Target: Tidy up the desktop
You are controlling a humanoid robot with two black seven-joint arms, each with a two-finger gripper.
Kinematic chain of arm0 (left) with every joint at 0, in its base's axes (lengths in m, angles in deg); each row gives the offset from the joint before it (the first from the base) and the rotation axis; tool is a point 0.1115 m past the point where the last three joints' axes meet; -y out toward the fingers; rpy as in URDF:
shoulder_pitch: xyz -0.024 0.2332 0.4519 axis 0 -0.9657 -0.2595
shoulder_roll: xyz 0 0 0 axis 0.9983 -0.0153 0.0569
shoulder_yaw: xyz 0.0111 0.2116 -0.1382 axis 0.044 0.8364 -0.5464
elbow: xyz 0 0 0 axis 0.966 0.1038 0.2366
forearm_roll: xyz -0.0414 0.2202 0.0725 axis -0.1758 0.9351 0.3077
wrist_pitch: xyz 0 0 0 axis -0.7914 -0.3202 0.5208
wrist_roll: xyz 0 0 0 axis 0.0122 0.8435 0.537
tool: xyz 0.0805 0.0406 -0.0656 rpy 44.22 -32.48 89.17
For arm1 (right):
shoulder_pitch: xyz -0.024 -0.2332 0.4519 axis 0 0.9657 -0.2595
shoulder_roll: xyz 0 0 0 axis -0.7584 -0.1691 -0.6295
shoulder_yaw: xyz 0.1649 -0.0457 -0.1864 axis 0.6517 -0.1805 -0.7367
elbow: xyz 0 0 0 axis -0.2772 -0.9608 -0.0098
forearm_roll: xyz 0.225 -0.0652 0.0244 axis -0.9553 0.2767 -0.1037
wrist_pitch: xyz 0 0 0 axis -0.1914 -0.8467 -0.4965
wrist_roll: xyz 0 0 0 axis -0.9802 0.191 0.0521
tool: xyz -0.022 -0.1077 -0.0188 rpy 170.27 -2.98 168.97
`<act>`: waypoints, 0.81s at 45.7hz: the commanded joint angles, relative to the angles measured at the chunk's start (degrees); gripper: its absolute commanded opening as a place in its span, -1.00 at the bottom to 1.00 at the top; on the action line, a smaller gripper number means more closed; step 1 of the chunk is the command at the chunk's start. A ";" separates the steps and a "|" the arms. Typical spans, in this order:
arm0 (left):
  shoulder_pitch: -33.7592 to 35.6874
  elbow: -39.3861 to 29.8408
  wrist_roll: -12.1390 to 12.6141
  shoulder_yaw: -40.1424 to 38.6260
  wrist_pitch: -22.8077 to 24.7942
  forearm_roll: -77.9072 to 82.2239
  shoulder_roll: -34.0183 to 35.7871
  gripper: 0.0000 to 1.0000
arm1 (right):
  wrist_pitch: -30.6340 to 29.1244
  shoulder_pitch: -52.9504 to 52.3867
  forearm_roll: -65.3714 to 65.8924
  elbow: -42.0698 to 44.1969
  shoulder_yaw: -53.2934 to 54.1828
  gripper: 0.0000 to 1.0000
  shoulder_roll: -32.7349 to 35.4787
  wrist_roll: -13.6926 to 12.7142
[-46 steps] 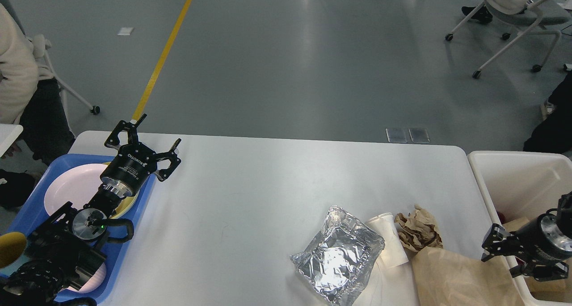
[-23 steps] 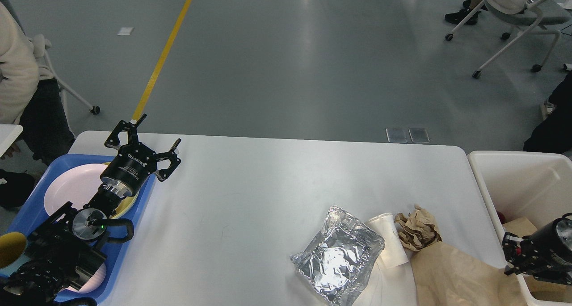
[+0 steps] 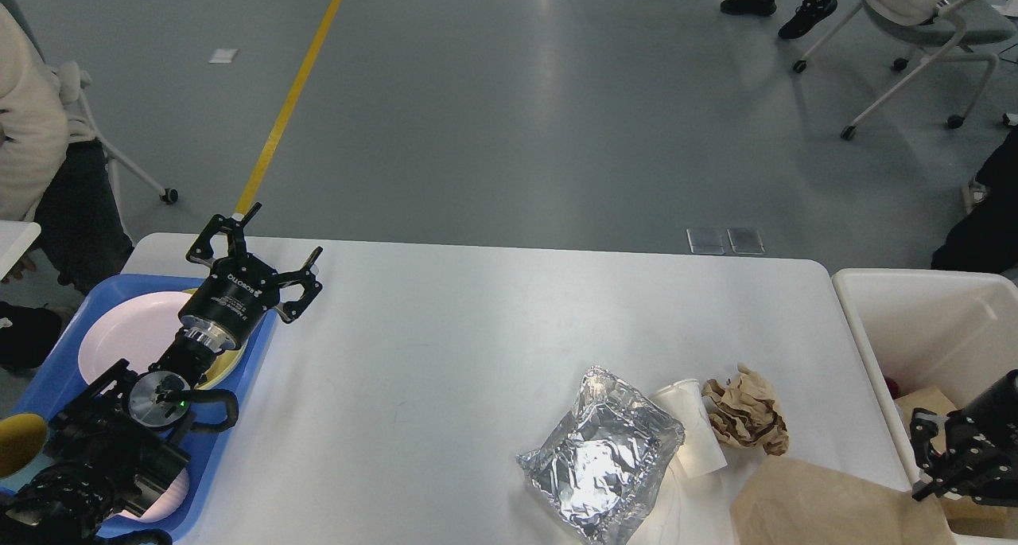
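The left tool has its fingers spread wide and holds nothing. It hangs over the edge of the blue tray, above a pink plate. The right tool is dark and low over the white bin; it grips the edge of the brown paper bag. The white table fills the middle, with a foil bag, a paper cup, crumpled brown paper and a brown paper bag near its right front.

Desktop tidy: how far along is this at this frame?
Partly done. Plates sit in the blue tray, and the white bin holds some brown scrap. Only the right gripper holds anything, the brown bag's edge: the left gripper is open over the tray's edge, the right gripper is over the bin. Left on the desktop: foil bag, paper cup, crumpled paper, brown bag.
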 commanded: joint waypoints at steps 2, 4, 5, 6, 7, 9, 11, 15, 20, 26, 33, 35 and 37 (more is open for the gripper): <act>0.00 0.00 0.06 0.00 0.00 0.00 0.03 0.94 | -1.26 -4.33 0.00 0.34 -2.31 -1.00 0.72 -0.08; 0.00 0.00 -0.02 0.00 0.00 0.00 0.03 0.94 | -1.26 -6.62 0.09 0.52 -3.54 -1.00 0.81 -0.08; 0.00 0.00 0.06 0.00 0.00 0.00 0.03 0.94 | -1.26 -7.58 0.26 0.60 -3.90 -1.00 0.89 -0.08; 0.00 0.00 -0.02 0.00 0.00 0.00 0.03 0.94 | -1.26 -8.46 0.53 0.60 -4.42 -1.00 1.16 -0.08; 0.00 0.00 -0.02 0.00 0.00 0.00 0.03 0.94 | -1.26 -9.34 1.05 0.60 -4.86 -1.00 1.33 -0.08; 0.00 0.00 -0.02 0.00 0.00 0.00 0.03 0.94 | -1.26 -11.01 2.19 0.60 -5.57 -1.00 1.51 -0.08; 0.00 0.00 -0.02 0.00 0.00 0.00 0.03 0.93 | -1.26 -12.51 3.42 0.69 -6.01 -1.00 1.60 0.01; 0.00 0.00 -0.02 0.00 0.00 0.00 0.03 0.94 | -1.44 -16.11 5.36 0.69 -7.06 -1.00 1.77 -0.08; 0.00 0.00 -0.02 0.00 0.00 0.00 0.03 0.94 | -2.66 -19.98 6.68 1.48 -8.38 -1.00 2.13 -0.08; 0.00 0.00 -0.02 0.00 0.00 0.00 0.03 0.94 | -3.44 -22.97 7.91 4.90 -8.65 -1.00 2.04 -0.17; 0.00 0.00 -0.02 0.00 0.00 0.00 0.03 0.94 | -3.44 -25.78 8.26 12.19 -8.56 -1.00 1.86 -0.26; 0.00 0.00 -0.02 0.00 0.00 0.00 0.03 0.94 | -3.44 -26.57 8.35 15.01 -8.56 -1.00 1.69 -0.26; 0.00 0.00 -0.02 0.00 0.00 0.00 0.03 0.93 | -3.44 -27.01 8.44 17.20 -8.47 -1.00 1.51 -0.26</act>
